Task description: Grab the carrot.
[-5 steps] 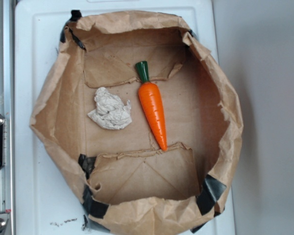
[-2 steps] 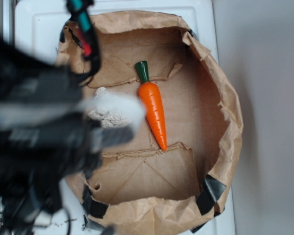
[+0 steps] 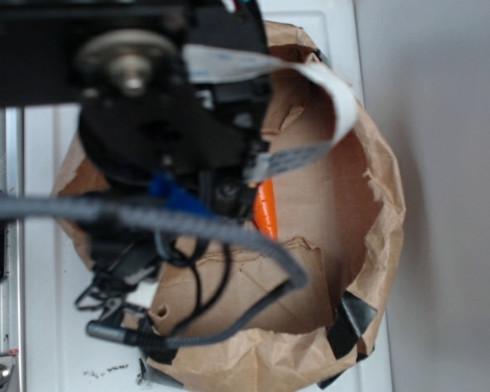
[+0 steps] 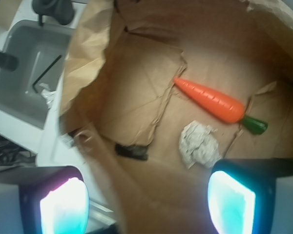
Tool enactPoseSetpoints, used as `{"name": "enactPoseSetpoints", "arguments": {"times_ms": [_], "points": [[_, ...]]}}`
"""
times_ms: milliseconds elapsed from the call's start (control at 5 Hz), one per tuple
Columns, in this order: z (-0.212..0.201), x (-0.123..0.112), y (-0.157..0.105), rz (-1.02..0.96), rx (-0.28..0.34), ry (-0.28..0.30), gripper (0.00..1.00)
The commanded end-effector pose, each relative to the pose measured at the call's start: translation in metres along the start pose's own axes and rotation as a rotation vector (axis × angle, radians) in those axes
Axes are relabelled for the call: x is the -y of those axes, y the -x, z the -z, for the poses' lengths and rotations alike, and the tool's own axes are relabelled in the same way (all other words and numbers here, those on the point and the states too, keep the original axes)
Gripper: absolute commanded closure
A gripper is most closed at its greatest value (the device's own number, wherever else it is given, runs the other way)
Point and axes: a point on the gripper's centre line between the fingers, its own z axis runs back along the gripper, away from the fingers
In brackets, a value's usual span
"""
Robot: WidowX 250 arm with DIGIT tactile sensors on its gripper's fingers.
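1. At the left of the wrist view a grey tub (image 4: 27, 78) sits outside the brown paper bag (image 4: 88, 53), on the white surface (image 4: 51, 141) that carries the bag.
2. Along the near edge of that view the gripper (image 4: 146, 207) shows as two glowing fingertips (image 4: 64, 207), spread wide with nothing between them; it holds nothing and hangs above the bag's near wall.
3. On the bag's floor, just beyond the right fingertip, lies a crumpled paper wad (image 4: 199, 145).
4. Just past the wad, close but apparently not touching, lies the carrot (image 4: 212, 101), flat on the floor, its point toward the left and its green stem cap to the right.
5. In the exterior view the arm (image 3: 159, 122) blocks most of the bag; only a sliver of orange (image 3: 265, 208) shows beside it.
6. This looks like the approach step: the carrot is not yet grasped.
7. The next move likely calls for travelling farther over the bag, turning the jaws to straddle the carrot's thick middle, then descending clear of the wad before closing.
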Motion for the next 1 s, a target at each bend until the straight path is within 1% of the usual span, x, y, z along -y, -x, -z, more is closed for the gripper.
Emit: {"name": "enactPoseSetpoints", "arguments": {"times_ms": [0,200,800], "points": [[0.035,-0.018,-0.028,0.117,0.022,-0.039,0.0],[0.047,-0.026,-0.012,0.11,0.045,0.077,0.0],[0.047,-0.026,-0.012,0.11,0.045,0.077,0.0]]}}
